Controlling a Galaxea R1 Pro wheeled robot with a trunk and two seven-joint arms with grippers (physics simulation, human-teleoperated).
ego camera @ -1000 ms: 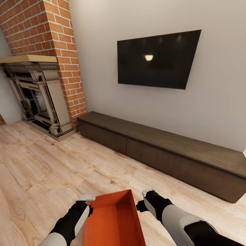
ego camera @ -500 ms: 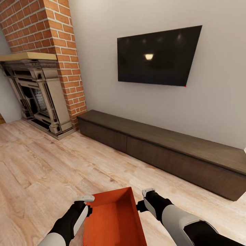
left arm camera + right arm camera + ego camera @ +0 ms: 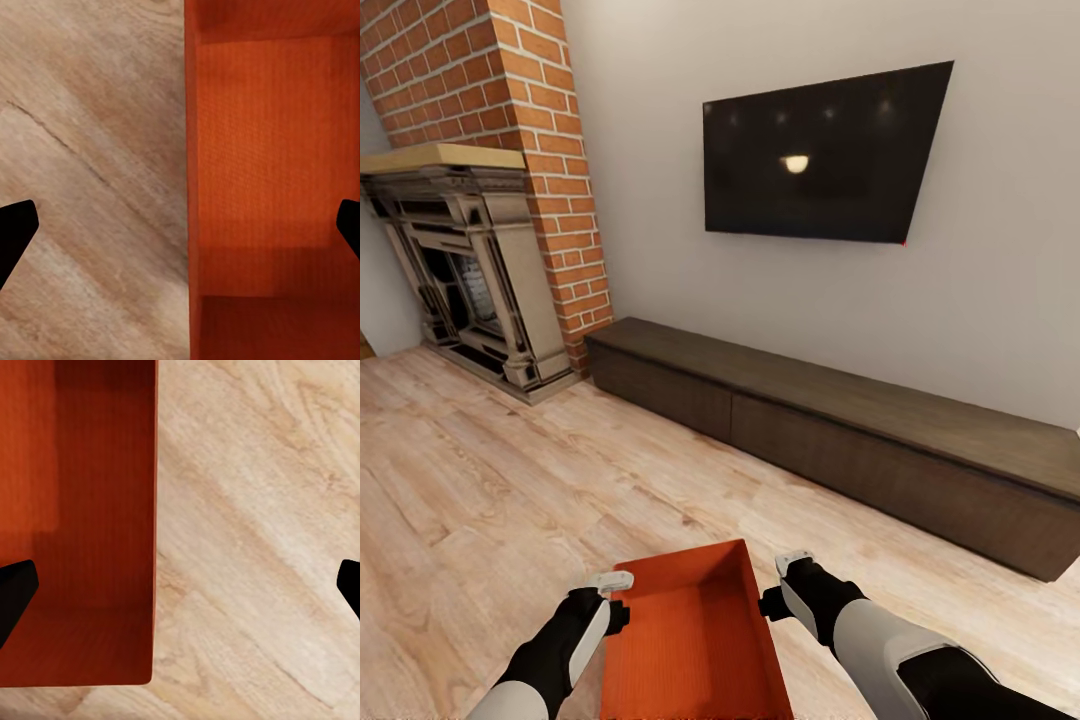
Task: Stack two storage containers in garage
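1. Head view: in the living room, a red-orange storage container [image 3: 695, 640] sits between the left gripper [image 3: 608, 592] and the right gripper [image 3: 785, 580], on the wood-plank floor [image 3: 490, 480]. The brick fireplace [image 3: 480, 250], TV [image 3: 820, 155] and long dark cabinet [image 3: 840, 430] stand ahead. I judge this the reaching-down step before the grasp, the garage not yet reached.
2. Left wrist view: the fingers [image 3: 15, 236] are spread wide, straddling the container's side wall [image 3: 190, 180]; they clamp nothing.
3. Right wrist view: the fingers [image 3: 15, 592] are likewise apart astride the opposite wall [image 3: 154, 510]. The container is not yet held. The next move calls for a firm hold, then turning away towards the garage.
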